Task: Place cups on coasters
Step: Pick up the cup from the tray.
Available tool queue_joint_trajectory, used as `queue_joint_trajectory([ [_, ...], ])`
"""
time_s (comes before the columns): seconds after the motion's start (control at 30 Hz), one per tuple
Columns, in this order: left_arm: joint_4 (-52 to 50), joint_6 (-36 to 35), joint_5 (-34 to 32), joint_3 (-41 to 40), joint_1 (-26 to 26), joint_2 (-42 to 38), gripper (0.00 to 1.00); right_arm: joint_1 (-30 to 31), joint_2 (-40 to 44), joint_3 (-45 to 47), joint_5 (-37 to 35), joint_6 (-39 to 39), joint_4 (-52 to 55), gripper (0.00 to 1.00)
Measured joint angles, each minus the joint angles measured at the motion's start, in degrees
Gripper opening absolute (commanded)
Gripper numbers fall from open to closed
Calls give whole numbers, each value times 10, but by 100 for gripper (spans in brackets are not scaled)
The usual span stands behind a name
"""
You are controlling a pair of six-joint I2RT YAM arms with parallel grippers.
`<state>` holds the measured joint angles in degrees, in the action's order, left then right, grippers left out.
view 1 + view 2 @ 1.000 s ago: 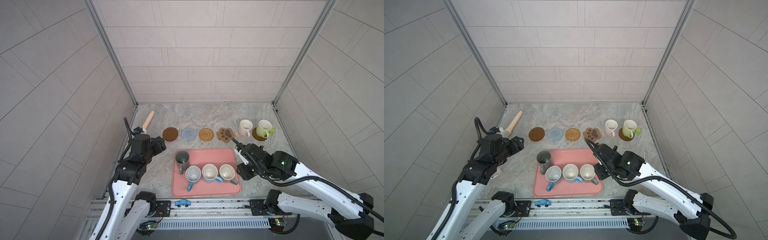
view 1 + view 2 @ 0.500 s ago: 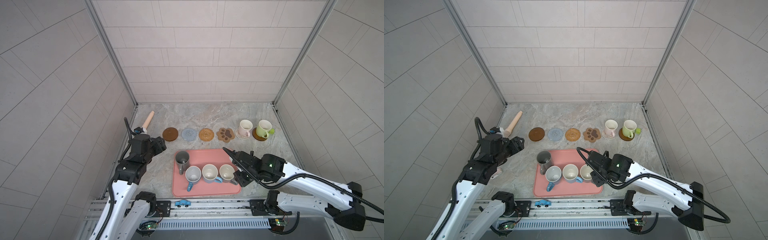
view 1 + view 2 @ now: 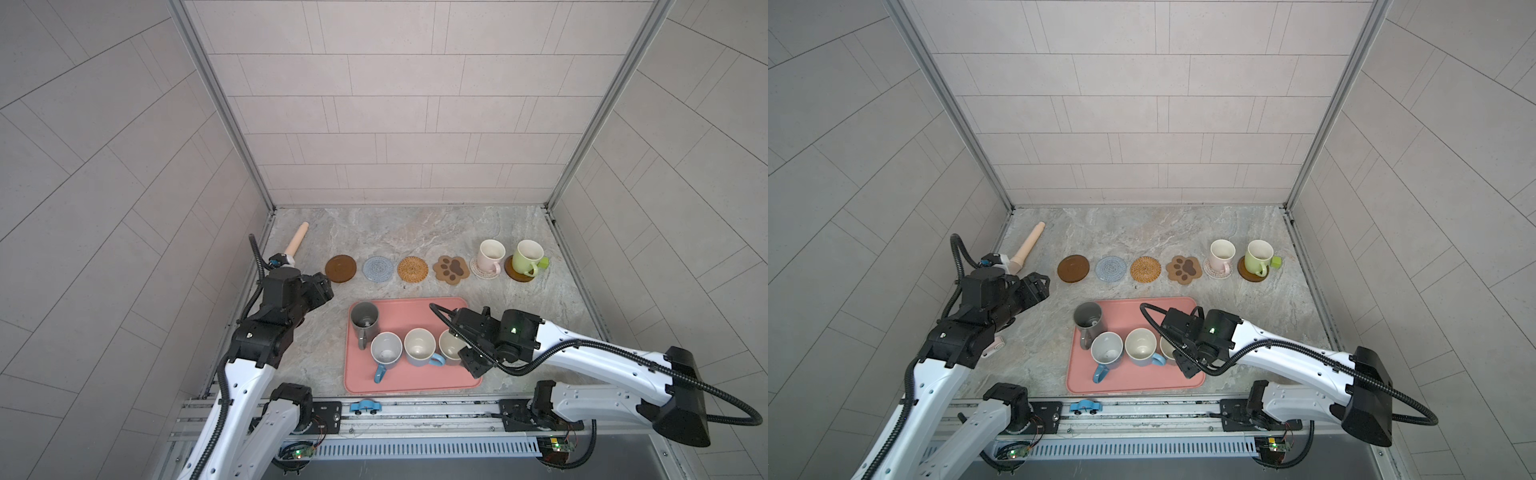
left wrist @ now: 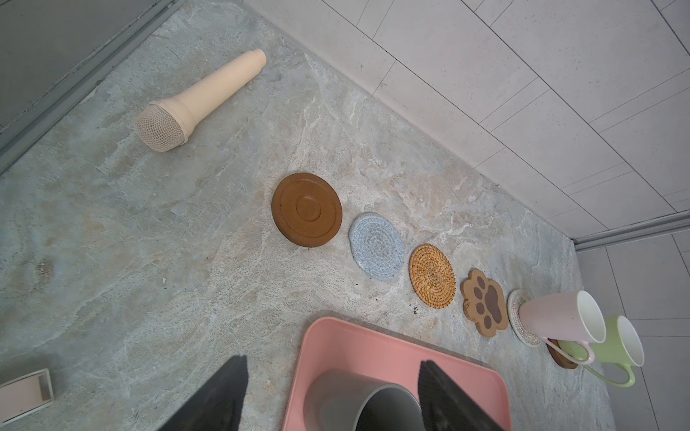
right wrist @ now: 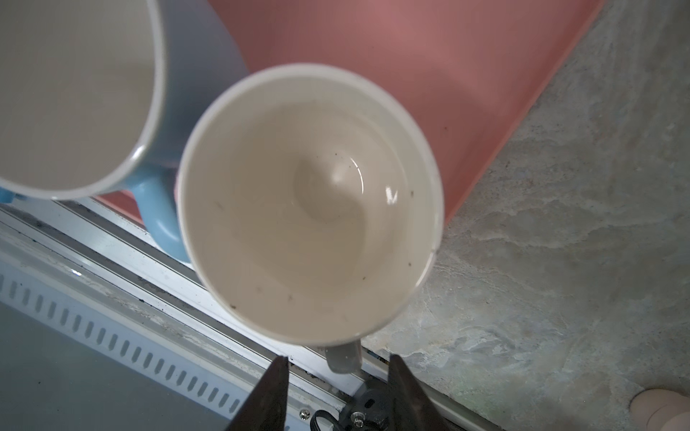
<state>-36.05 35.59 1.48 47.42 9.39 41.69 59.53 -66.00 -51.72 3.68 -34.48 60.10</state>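
Observation:
Four cups stand on the pink tray [image 3: 415,307]: a tall dark grey one [image 3: 364,320], a pale grey one with a blue handle [image 3: 386,353], a light blue one [image 3: 419,347] and a grey one [image 3: 448,344]. My right gripper [image 5: 338,359] is open, its fingers either side of the grey cup's [image 5: 310,201] handle without touching it. My left gripper [image 4: 333,361] hangs open left of the tray. The pink cup [image 3: 490,254] and green cup [image 3: 527,257] sit on coasters. The brown disc [image 3: 340,269], blue crochet [image 3: 378,269], rattan [image 3: 412,269] and paw [image 3: 451,269] coasters lie bare.
A cream toy microphone [image 3: 296,241] lies at the back left near the wall. A small pink-white object [image 3: 994,347] sits under my left arm. A green cube [image 3: 1276,261] rests beside the green cup. A blue toy car [image 3: 365,406] sits on the front rail.
My right arm has swung left and toward the front, from beside the tray to over the grey cup, and its jaws have narrowed slightly. The left arm has not moved.

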Motion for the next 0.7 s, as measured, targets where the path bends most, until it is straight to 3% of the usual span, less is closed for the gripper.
queue_joint_trajectory([
  [0.47,2,0,2,-1,0,10,79,1,-25,35,2,20,-18,38],
  [0.7,2,-3,2,-1,0,21,79,1,-60,35,1,26,-35,27],
])
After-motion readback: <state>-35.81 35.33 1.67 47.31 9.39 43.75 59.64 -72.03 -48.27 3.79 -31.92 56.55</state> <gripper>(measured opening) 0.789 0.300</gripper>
